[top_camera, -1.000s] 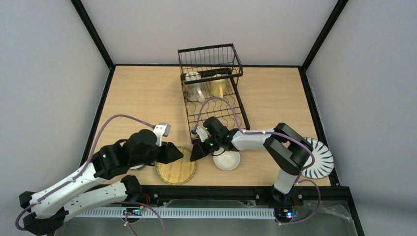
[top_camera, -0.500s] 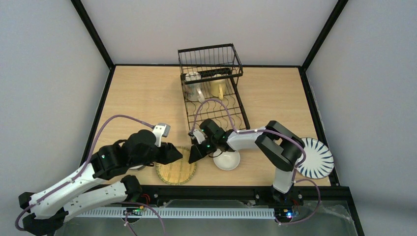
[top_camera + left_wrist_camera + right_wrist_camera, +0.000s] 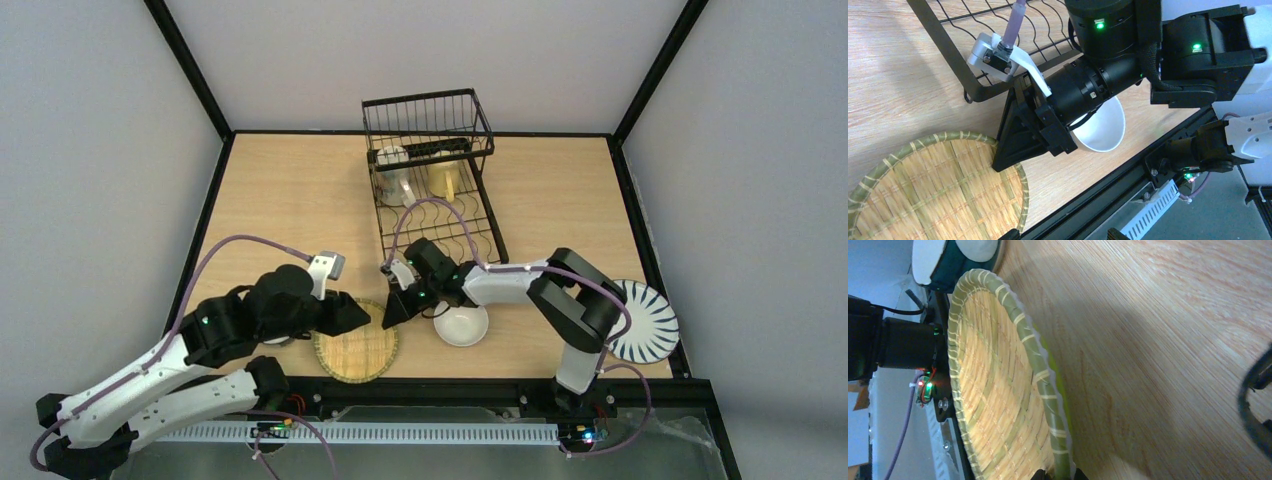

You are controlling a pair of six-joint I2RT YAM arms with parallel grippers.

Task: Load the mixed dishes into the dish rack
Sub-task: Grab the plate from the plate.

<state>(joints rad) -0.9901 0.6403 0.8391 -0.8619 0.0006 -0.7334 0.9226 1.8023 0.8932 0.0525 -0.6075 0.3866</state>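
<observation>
The right end effector [image 3: 1006,161] was clamped narrowly on the far right rim of the woven bamboo plate [image 3: 352,348]. The plate lay tilted on the tabletop [image 3: 290,200], with a green edge showing beneath it. The left end effector [image 3: 360,314] hung wide open and empty over that plate's left side. Only the pale yellow mug [image 3: 446,177] and a tumbler [image 3: 392,178] stood in the dish rack [image 3: 380,225]. The white bowl [image 3: 462,326] and blue-striped plate [image 3: 652,322] sat unloaded, so most of the job looked undone.
</observation>
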